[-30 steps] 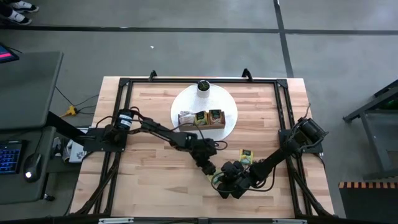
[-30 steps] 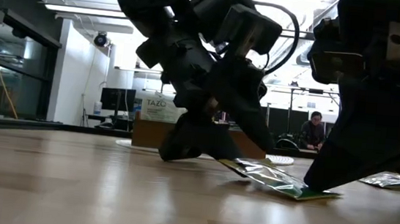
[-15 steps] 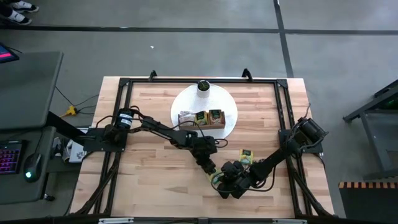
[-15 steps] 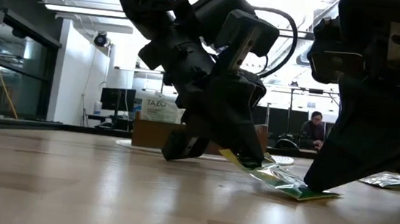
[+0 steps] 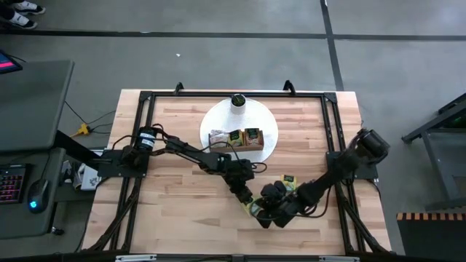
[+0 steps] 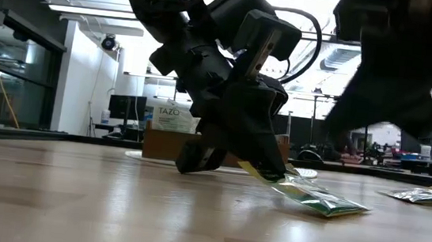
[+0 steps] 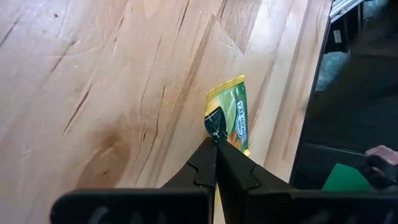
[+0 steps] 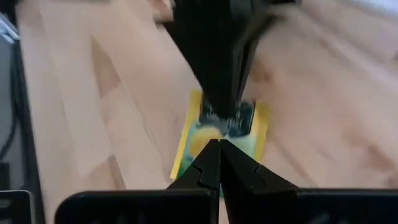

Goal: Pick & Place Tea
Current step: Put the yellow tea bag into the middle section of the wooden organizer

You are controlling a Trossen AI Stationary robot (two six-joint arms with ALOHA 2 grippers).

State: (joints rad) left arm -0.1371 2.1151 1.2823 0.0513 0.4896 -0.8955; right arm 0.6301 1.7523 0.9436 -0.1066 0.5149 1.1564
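- Presently, the left hand [image 6: 263,169] is clamped on the near end of a green tea sachet [image 6: 316,198]; its fingers [image 7: 214,165] meet on the dark-printed edge of the packet.
- The sachet lies on the worktop [image 5: 182,211] straight ahead of that hand, its pinched end raised and its far end touching the wood.
- The right hand [image 5: 271,207] hovers just beyond the sachet's far end, above it and clear of it, fingers together and holding nothing.
- A second sachet [image 5: 288,180] lies flat on the worktop, near the right hand and to the side of the held one.
- Judgement: the sachet looks light, thin and floppy; it sags between the grip and the worktop, so it should bend rather than resist.
- Judgement: the glossy wrapper may slip from a shallow pinch; a hold across the sealed end edge, as here, seems the soundest place.
- Judgement: crushing is a minor risk; tearing the seam by dragging is the greater one.
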